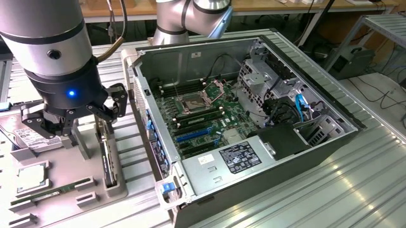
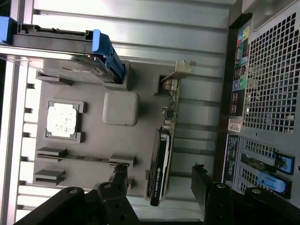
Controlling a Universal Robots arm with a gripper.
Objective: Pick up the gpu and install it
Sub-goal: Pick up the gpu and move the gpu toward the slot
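Desk [image 1: 330, 190] of ribbed metal carries two containers: a grey tray [image 1: 63, 166] [image 2: 93, 136] at the exterior view's left and an open computer case [image 1: 184, 61] [image 2: 272, 70] just beside it. The tray holds four parts, one of each. There is one hard drive [image 1: 28, 137] [image 2: 65, 70] with blue rails, one processor chip [image 1: 30, 176] [image 2: 61, 119] lying flat in its pocket, and one memory stick [image 1: 47, 194] [image 2: 86, 158] resting across two small supports. The fourth is the gpu [image 1: 109, 164] [image 2: 171, 117], which stands on its long edge in a slot along the side of the tray nearest the case. Its black face, green board and silver bracket show in the wrist view. One plain grey block [image 2: 121, 108] rises from the tray between the hard drive and the memory stick. Inside the case lie one motherboard [image 1: 203, 118] with an open processor socket [image 1: 190, 102], one power supply [image 1: 235, 159] bearing a black label, and a blue cable [image 1: 301, 107] near the drive bays. The claw [image 1: 75, 121] [image 2: 161, 168] hangs above the tray, released and holding nothing. In the wrist view its two fingers [image 2: 119, 178] stand on either side of the gpu's black end, apart from it.
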